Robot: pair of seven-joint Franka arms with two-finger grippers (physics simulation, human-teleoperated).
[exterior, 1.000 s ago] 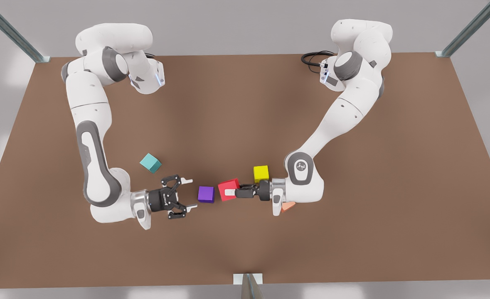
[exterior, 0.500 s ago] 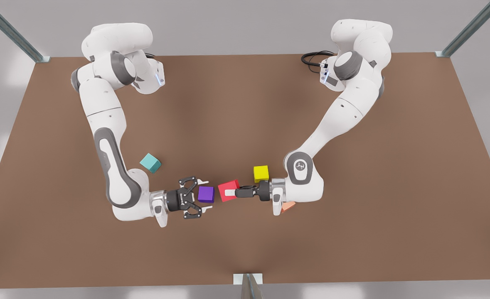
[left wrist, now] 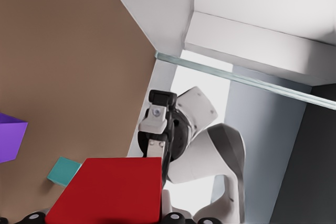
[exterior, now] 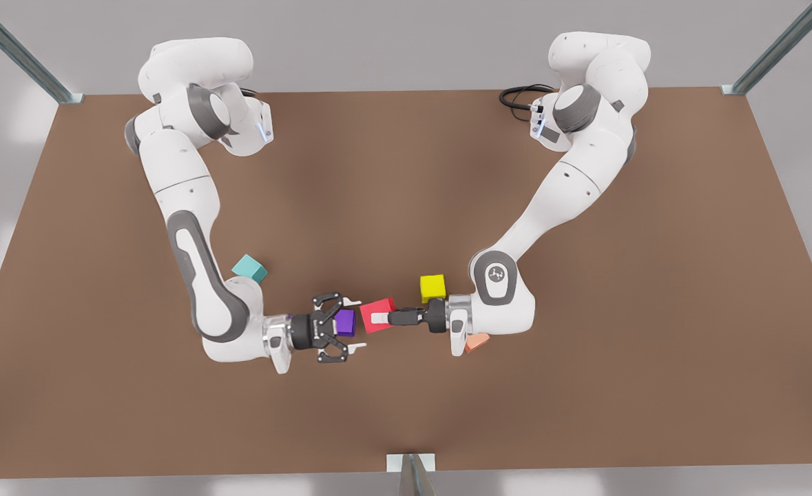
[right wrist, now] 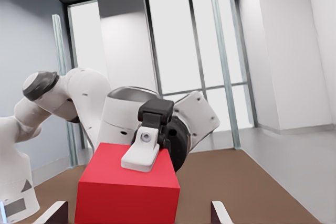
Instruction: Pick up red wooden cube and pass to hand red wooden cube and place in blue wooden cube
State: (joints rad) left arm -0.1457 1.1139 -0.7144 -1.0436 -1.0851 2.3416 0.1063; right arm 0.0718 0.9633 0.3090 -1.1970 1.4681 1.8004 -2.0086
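Brown flat surface (exterior: 585, 386). Right claw (exterior: 357, 324) spread wide, over small purple cube (exterior: 346, 322), tips just short of red wooden cube (exterior: 377, 308). Left claw (exterior: 381, 318) clamps red cube from 3 o'clock, mid-surface. Teal-blue wooden cube (exterior: 248, 266) at its 10 o'clock, well apart.

Brown worktop (exterior: 406, 172), flat, bounded by grey metal frame posts (exterior: 16, 52) at the far corners. Purple cube (exterior: 346, 322), near the worktop's middle. Yellow cube (exterior: 433, 287), towards the front view's right of the purple one. Salmon-orange cube (exterior: 476, 342), partly hidden. Black cable (exterior: 519, 96), coiled at the far edge.
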